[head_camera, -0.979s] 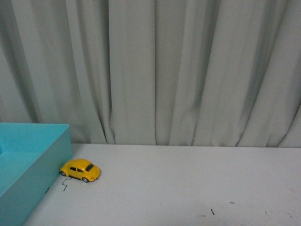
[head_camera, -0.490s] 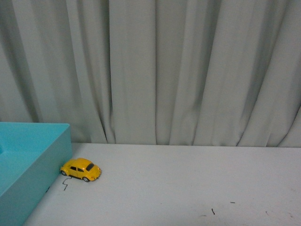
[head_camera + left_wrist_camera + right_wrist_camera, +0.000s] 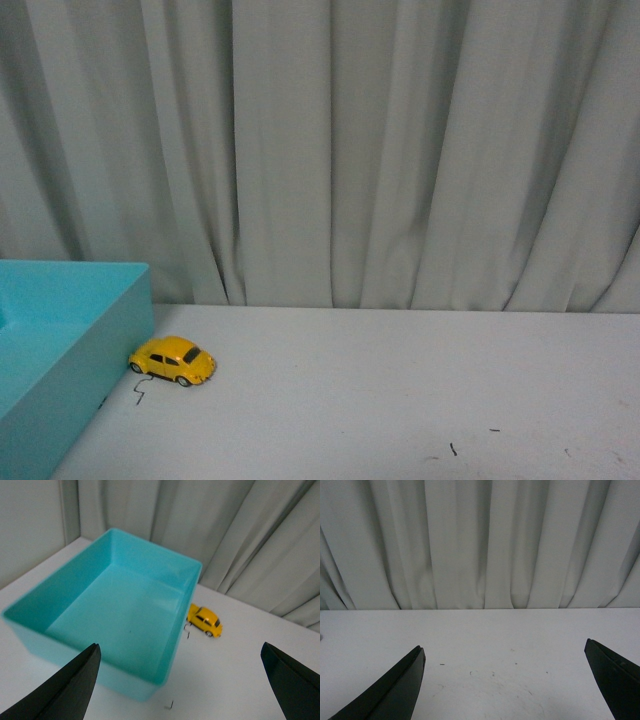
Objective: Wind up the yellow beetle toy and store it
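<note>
Well past L jaws: beetle toy (image 3: 204, 621)

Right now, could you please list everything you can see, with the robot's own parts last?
beetle: one, yellow, on the table, outside the bin, right beside its wall
bin: one, turquoise, on the table's left
table: one, white, with a few small dark marks
curtain: one, grey, behind the table
left gripper: one, black, open, in front of the bin
right gripper: one, black, open, above bare table
</note>
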Controlling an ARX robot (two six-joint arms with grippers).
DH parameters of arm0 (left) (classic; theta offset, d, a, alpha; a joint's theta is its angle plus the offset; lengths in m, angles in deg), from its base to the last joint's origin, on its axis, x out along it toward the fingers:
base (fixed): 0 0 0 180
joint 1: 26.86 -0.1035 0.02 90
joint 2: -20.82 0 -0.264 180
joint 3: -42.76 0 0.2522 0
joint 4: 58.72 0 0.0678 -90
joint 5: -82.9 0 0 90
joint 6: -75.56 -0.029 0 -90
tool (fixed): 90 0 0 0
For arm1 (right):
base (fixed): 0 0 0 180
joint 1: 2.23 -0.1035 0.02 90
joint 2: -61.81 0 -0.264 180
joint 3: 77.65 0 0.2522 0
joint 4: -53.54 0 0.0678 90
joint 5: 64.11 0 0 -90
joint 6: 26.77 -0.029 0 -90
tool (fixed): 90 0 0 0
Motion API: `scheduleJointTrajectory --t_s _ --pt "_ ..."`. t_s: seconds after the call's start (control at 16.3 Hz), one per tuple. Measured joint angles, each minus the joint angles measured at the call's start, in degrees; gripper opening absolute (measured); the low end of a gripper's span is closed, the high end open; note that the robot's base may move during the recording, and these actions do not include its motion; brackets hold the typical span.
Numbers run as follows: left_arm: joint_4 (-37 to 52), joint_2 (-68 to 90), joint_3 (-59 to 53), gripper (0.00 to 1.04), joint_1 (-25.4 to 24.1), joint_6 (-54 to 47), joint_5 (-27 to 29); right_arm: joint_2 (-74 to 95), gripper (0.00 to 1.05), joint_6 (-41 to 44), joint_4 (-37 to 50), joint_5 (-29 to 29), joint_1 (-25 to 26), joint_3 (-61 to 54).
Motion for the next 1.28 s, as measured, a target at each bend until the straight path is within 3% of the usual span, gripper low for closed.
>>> scheduleJointTrajectory --t_s 0.12,0.31,0.49,0.86,1.1,1.28 --pt "10.54 13.16 2.93 0.98 -4.50 -5.57 -6.88 0.00 0.98 0.00 0.00 0.00 0.00 0.00" --pt "22.05 32.96 10.16 0.98 -11.58 -13.92 -12.87 0.00 0.98 0.00 0.00 0.02 0.00 0.00" --pt "22.82 52.54 22.93 0.98 -12.28 -22.21 -16.09 0.00 0.98 0.00 -0.02 0.02 0.00 0.00" --pt "4.20 73.18 51.82 0.98 -4.24 -50.53 -27.52 0.00 0.98 0.00 -0.02 0.00 0.00 0.00" --pt "-15.41 83.76 64.83 0.98 -0.42 -78.71 -24.46 0.00 0.98 0.00 -0.02 0.02 0.00 0.00" --pt "-22.47 90.86 71.84 0.98 2.10 -99.41 -17.57 0.00 0.98 0.00 -0.02 0.00 0.00 0.00"
